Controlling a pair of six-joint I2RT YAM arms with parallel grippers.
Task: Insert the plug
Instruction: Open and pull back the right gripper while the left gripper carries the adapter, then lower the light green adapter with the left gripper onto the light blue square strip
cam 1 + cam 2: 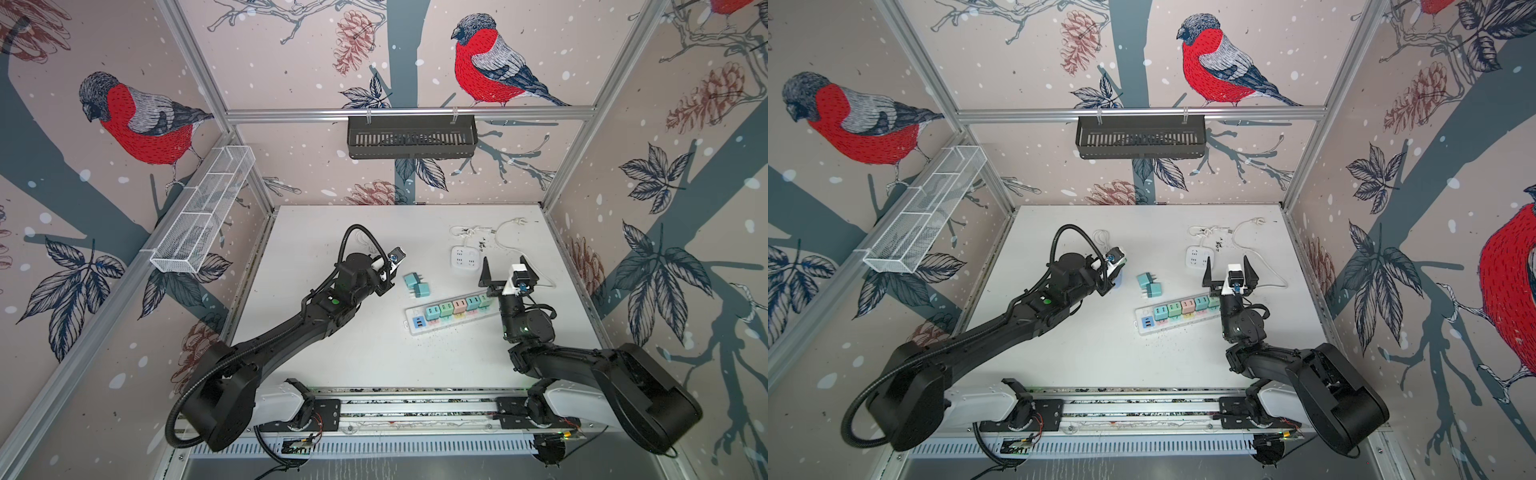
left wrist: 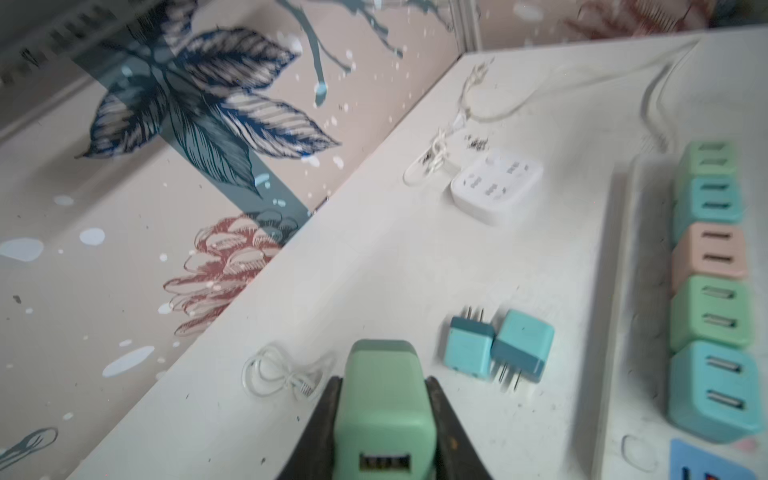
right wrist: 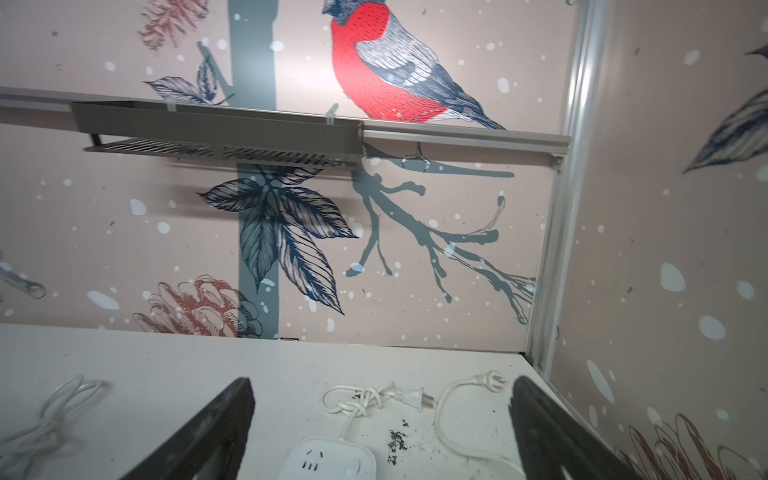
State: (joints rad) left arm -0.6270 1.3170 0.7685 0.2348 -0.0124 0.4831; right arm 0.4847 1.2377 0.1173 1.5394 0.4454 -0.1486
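In the left wrist view my left gripper is shut on a green plug, black fingers on both its sides, USB port facing the camera. In both top views this gripper hangs over the table left of two loose teal plugs. The white power strip lies near the middle with several coloured plugs seated in a row. My right gripper stands open and empty above the strip's right end.
A white square socket block lies behind the strip, with knotted white cables toward the back right corner. A small coiled cable lies near the left gripper. Dark crumbs dot the table. Walls close three sides.
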